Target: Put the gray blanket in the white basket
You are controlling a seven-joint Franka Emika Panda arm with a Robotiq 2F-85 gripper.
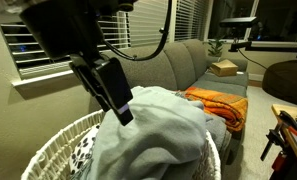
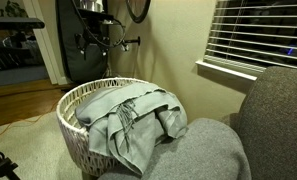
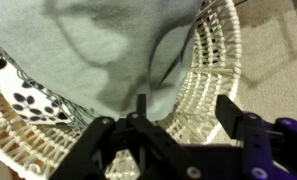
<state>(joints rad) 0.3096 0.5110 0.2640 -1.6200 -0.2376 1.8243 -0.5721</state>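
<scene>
The gray blanket (image 2: 128, 122) lay heaped in the white basket (image 2: 73, 132). In an exterior view a thick fold spilled over the rim at about 5 o'clock, toward the couch (image 2: 273, 110). The tool (image 3: 163, 115) hung just above the heap, its jaws spread wide and gripping nothing. In the wrist view the cloth filled the 12 o'clock half of the frame, with a polka-dotted fabric (image 3: 28, 100) showing at 9 o'clock beside it. The blanket looked soft, light and limp, so it would likely sag and drag rather than keep a shape, and a thin pinch could slip off. I judged the best hold to be the bunched fold on the rim, taken deep across several layers.
</scene>
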